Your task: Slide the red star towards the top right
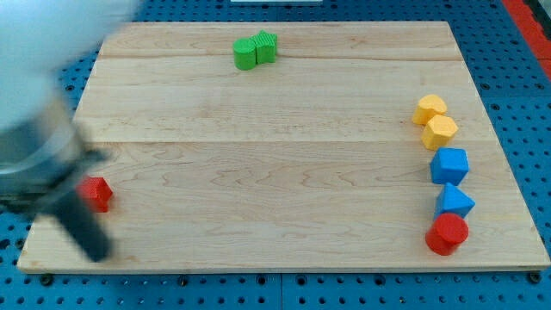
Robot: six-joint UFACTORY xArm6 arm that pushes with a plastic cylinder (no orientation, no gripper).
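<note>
1. Blurred and dark, the end effector is a plain rod with nothing to open or close and nothing held; my tip [97, 251] sits near the near-left corner of the bench [258, 172].
2. Just to the right of the rod's shaft, slightly farther than my tip, lies a red block [97, 193]; its left side is hidden by the blurred arm, so its shape cannot be made out, nor whether rod and block touch.
3. Two green blocks [256, 50] sit pressed together at the far edge, left of centre.
4. Along the right side runs a column: two yellow blocks [435, 121] touching, then a blue cube [449, 164], then a blue triangular block [454, 201], then a red cylinder [447, 233] nearest the near edge.
5. All of these lie well apart from my tip.
</note>
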